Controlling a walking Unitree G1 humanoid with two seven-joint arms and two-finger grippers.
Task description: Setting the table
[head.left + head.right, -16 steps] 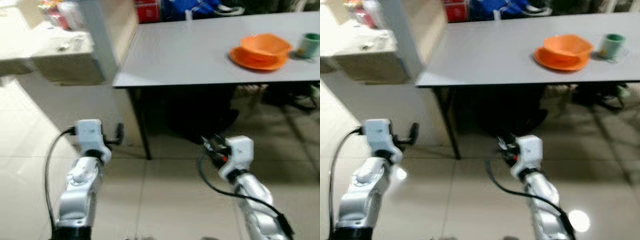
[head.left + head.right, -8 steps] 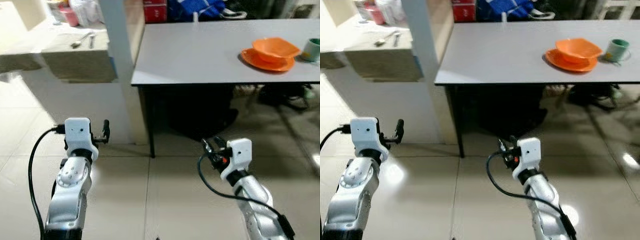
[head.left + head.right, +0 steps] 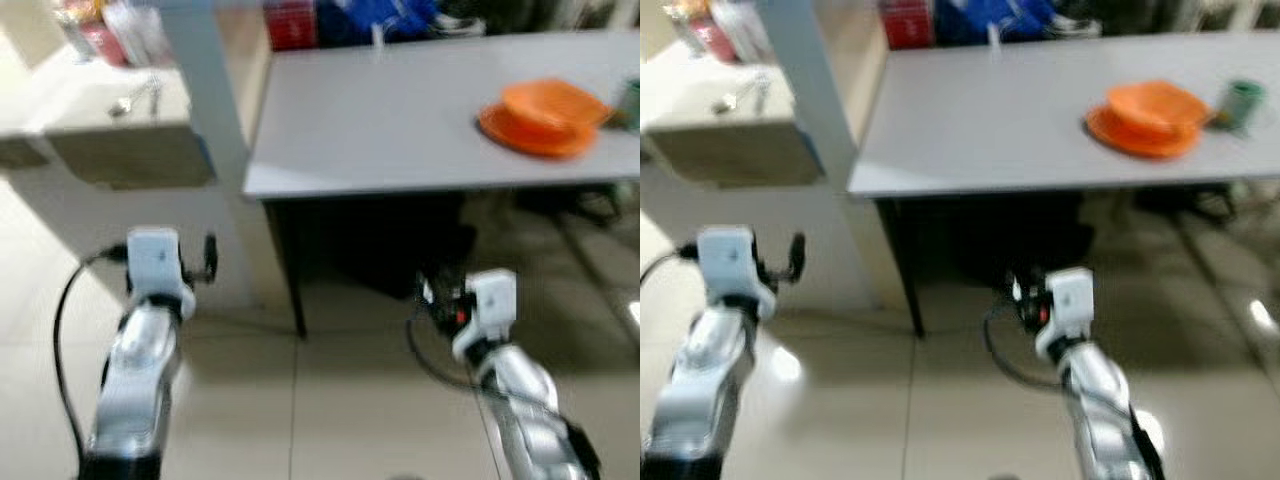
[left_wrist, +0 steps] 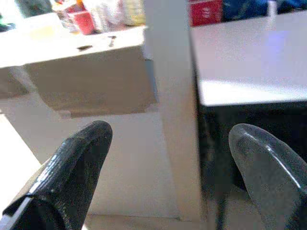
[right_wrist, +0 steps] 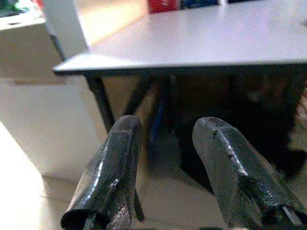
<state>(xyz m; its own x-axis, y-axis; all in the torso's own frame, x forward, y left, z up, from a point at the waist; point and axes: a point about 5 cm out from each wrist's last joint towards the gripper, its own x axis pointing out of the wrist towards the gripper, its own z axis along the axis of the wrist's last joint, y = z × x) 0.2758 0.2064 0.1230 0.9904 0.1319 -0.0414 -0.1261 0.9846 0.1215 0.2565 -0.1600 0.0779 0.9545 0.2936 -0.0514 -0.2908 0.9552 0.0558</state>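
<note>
view blurs and shifts since half second ago, so i judge rig is walking. orange bowl [image 3: 553, 103] on plate [image 3: 535, 132], far right of worktop [image 3: 400, 120]. left pincer [image 4: 168, 172] wide, right pincer [image 5: 165, 158] narrow, both empty, low. nothing grasped yet.

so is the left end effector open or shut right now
Open. In the left wrist view the left end effector has its two black fingers spread wide, with the white pillar visible between them and nothing held.
</note>
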